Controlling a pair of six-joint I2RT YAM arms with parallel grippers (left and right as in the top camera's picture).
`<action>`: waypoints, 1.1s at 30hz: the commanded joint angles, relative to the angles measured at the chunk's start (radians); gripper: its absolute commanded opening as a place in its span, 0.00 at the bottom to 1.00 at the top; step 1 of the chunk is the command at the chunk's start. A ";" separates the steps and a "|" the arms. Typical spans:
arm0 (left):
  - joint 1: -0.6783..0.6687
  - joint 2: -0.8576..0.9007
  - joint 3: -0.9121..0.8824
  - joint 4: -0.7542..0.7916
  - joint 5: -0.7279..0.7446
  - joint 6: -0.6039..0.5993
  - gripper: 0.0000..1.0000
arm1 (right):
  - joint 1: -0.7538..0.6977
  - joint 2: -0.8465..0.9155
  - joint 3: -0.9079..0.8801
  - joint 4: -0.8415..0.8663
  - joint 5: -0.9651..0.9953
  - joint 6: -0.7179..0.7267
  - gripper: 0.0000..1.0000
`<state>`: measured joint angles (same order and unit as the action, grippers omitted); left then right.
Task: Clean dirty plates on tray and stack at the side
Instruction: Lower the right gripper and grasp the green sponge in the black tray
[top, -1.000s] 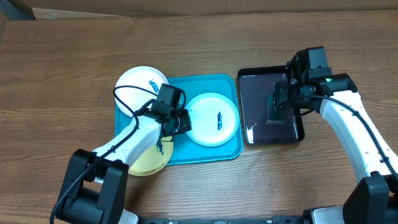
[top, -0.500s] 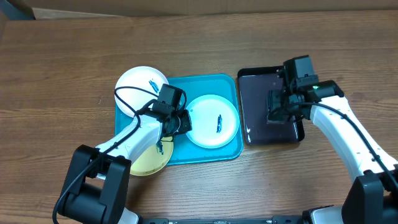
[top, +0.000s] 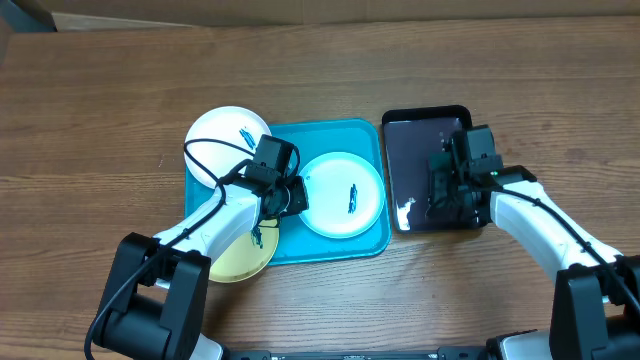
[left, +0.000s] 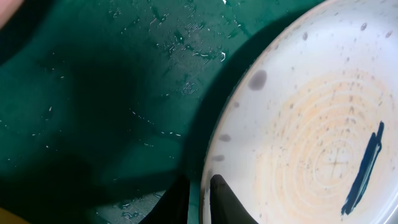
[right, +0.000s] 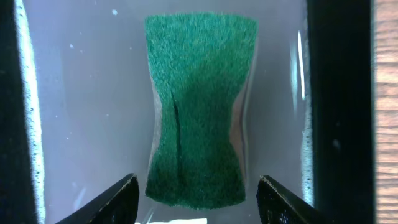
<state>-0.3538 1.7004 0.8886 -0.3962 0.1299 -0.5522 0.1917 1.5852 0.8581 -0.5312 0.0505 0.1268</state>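
The wooden worktop filled the overhead frame. Near its middle lay the teal tray, and just to the right of it, apart from it, lay the smaller black tray, whose floor shone wet.

Three plates sat at the teal tray. The mint plate lay flat inside it, right of centre. The white plate overlapped the tray's upper-left corner and reached out over the worktop. The yellow plate overlapped the lower-left corner, partly hidden under the left arm.

The left tool was down at the mint plate's left edge. In the left wrist view its fingertips stood close together with the plate's rim running between them; whether they pinched the rim could not be told. Water drops dotted the tray floor beside it.

The right tool hung over the black tray, released, its fingers spread wide on either side of the green sponge and clear of it. The sponge lay flat on the tray floor.

Each plate carried a small dark blue-green smear; the mint plate's smear lay near its centre.
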 joint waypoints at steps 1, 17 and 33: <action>-0.006 0.011 -0.003 0.001 -0.007 -0.010 0.15 | 0.004 0.002 -0.019 0.031 -0.011 0.003 0.62; -0.006 0.011 -0.003 0.000 -0.007 -0.009 0.16 | 0.004 0.029 -0.021 0.111 -0.008 0.030 0.67; -0.006 0.011 -0.003 0.000 -0.007 -0.009 0.19 | 0.005 0.040 0.079 -0.097 -0.099 0.028 0.37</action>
<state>-0.3538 1.7004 0.8886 -0.3962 0.1299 -0.5522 0.1917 1.6669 0.8936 -0.6079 0.0002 0.1631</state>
